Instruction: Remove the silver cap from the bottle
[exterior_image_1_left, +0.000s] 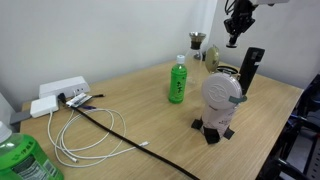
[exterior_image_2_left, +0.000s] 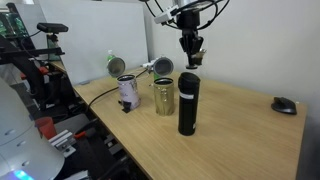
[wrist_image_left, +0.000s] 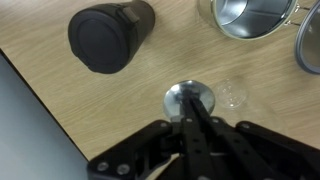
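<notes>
Wrist view: the silver cap (wrist_image_left: 190, 97) is seen from above as a round bright disc over the wooden table (wrist_image_left: 60, 100), between the black cylinder (wrist_image_left: 110, 35) and the metal cup (wrist_image_left: 250, 15). The gripper (wrist_image_left: 191, 108) is centred on it, with the jaws drawn together into one thin line across the disc. The cap is pinched and held. The bottle is not made out for certain; only a faint pale round shape (wrist_image_left: 232, 95) is seen touching the cap's side. In both exterior views the gripper is shown well above the tabletop. For a clean set-down, the jaws should be kept shut on the cap during the descent.
</notes>
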